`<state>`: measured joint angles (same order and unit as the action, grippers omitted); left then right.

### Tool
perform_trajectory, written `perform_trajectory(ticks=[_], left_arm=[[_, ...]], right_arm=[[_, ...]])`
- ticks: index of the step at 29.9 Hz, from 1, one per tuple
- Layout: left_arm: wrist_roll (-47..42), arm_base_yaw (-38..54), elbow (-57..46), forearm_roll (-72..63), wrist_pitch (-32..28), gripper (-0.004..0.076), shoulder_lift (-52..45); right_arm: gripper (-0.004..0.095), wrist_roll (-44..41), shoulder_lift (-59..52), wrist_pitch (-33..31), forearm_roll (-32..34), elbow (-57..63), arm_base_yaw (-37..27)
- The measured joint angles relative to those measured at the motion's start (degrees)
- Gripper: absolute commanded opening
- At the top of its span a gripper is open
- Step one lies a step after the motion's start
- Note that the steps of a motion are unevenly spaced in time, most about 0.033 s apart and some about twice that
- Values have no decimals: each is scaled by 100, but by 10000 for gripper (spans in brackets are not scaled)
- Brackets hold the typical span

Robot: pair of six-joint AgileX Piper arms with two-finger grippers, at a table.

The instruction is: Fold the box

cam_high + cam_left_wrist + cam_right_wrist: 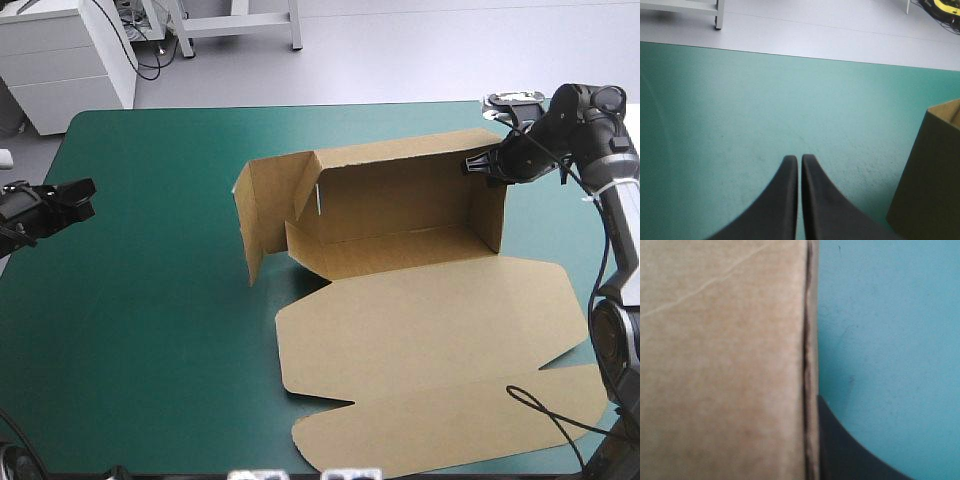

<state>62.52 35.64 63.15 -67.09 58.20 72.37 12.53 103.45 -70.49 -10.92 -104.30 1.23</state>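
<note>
Brown box (400, 220) right of centre on the teal-green surface (150, 350), back and side walls up, lid (430, 330) flat toward the near edge. Right hand (478, 165) clamped on the right wall's top at the far corner, one black finger (840, 445) showing outside the board. Left hand (85, 195) clenched on nothing, tips pressed together, over bare surface near the left edge, well apart from the box.

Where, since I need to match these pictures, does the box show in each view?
High view: the box lies right of the table's centre, far walls raised.
Left wrist view: one brown wall ahead and aside of the shut left hand.
Right wrist view: its wall, held in the right hand, fills most.
Shared landmark: the teal-green cover.
</note>
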Motion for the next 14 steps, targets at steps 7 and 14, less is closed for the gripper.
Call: perform_trajectory(ticks=[7, 14], left_arm=[[23, -147, 0, -69, 13, 9, 110], [223, -398, 0, -95, -49, 9, 136]], right_arm=[[-11, -608, -367, -93, 68, -26, 153], [-12, -1009, -849, -101, 136, 253, 646]])
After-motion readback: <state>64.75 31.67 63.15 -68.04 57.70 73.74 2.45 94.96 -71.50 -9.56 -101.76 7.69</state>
